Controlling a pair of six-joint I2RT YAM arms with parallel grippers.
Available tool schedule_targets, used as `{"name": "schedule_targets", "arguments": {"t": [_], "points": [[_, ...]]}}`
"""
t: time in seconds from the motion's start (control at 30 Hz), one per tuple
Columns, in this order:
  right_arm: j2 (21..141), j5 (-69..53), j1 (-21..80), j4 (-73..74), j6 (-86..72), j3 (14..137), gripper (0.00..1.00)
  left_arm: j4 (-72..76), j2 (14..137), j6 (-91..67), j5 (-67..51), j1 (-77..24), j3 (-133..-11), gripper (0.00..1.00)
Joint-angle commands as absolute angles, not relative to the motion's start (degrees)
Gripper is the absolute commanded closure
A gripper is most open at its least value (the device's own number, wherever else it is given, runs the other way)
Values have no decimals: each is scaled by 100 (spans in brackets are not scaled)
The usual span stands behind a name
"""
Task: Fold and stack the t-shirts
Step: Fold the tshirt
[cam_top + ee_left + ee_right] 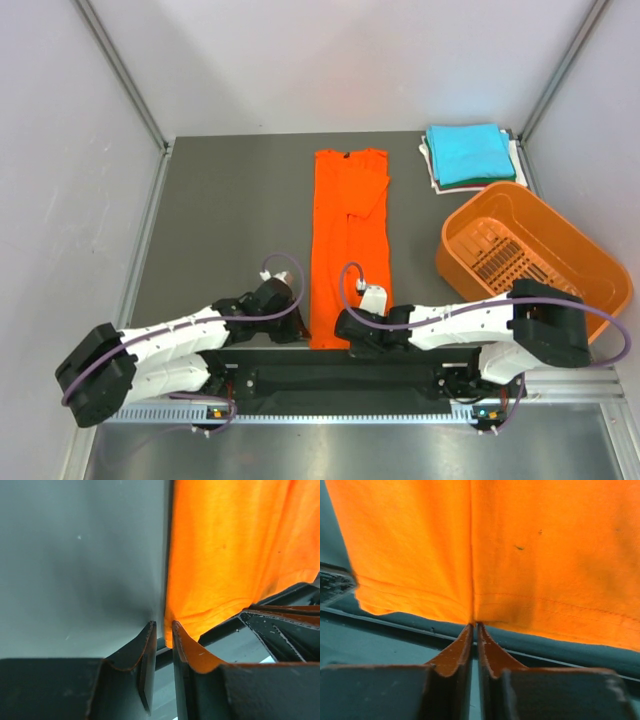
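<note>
Working two grippers at one orange t-shirt's (pixel 349 240) hem, I am seeing left gripper (pixel 162 630) jaws slightly apart at its corner, right gripper (pixel 475 628) jaws nearly together, and one turquoise t-shirt (pixel 469 152) topping one stack.

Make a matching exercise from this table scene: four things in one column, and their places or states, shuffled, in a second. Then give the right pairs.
Things
1. orange t-shirt
2. turquoise t-shirt
3. orange basket
4. table

Places or states
A. folded, on top of a pile at the far right corner
B. dark grey surface that bears everything
C. laid out as a long strip down the middle, hem towards the arms
D. slotted, tilted at the right edge

Pairs: 1-C, 2-A, 3-D, 4-B
</note>
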State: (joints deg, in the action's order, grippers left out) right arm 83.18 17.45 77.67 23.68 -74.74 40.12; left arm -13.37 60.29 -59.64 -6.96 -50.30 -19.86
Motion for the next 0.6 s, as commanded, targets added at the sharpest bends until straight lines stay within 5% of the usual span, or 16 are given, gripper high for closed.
{"name": "schedule_targets", "arguments": {"t": [0.0,0.2,0.57], "points": [[8069,1977,7910,2610,-7480,4183,90,-1827,5810,-5740,-378,-5062,-2574,75],[7569,2144,7928,3120,-7436,4359,79,-1373,5651,-5607,-1034,-5054,-2884,75],[6584,2294,7586,3243,-6759,4157,86,-229,6055,-6152,-1213,-5317,-2013,77]]}}
